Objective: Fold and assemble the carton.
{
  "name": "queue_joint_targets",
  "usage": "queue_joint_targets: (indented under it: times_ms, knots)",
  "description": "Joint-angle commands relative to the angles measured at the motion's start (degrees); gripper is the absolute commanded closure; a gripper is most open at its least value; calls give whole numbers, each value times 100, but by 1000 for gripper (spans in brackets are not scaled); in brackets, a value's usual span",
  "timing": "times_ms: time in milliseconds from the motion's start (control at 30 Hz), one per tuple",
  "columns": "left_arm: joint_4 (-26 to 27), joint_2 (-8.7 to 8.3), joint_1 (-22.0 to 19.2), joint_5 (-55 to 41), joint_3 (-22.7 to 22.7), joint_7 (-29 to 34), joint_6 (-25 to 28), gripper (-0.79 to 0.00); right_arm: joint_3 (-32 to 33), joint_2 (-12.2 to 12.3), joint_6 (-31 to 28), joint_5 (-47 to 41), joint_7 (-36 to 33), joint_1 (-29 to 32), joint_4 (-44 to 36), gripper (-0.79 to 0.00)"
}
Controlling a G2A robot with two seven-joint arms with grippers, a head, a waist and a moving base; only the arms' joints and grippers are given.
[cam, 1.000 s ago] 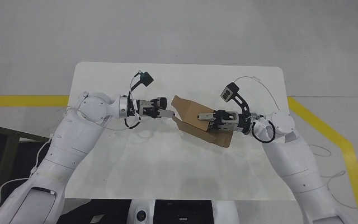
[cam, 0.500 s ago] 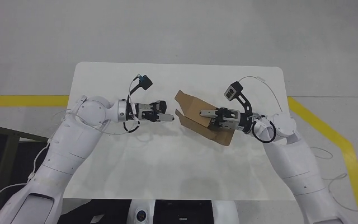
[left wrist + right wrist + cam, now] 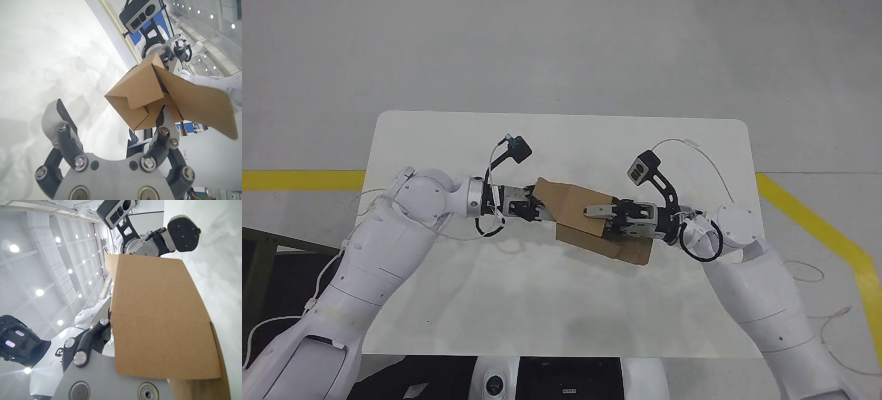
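Right jaws clamp carton (image 3: 580, 207), left jaws touching.

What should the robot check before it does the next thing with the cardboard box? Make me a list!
1. Right gripper grips the carton: ok, it is shut on it, over the table.
2. Left gripper ready to work: ok, it is wide open.
3. Left gripper at the carton's near end: ok, one finger touches the folded flaps there.
4. That end folded shut: not ok, a big flap sticks out.
5. Other end folded: cannot tell, it is hidden.
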State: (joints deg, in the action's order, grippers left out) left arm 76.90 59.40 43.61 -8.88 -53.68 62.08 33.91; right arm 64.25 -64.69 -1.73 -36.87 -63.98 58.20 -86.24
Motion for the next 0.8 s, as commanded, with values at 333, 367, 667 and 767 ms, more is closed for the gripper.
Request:
queue_joint_targets:
  times_ms: [333,367,667,767]
  knots:
    - [-136,-12,-55,47,-98,-26,40,-785,142,22,-28,33,-28,-28,176,0]
    - [-159,-25,-42,77,-138,-41,37,-785,169,29,-29,53,-33,-22,206,0]
    - [-163,-180,159,235,-633,-92,-23,-785,376,119,72,517,-77,108,337,0]
    - [-60,-224,212,252,-771,-75,-35,-785,366,143,148,715,-118,156,278,0]
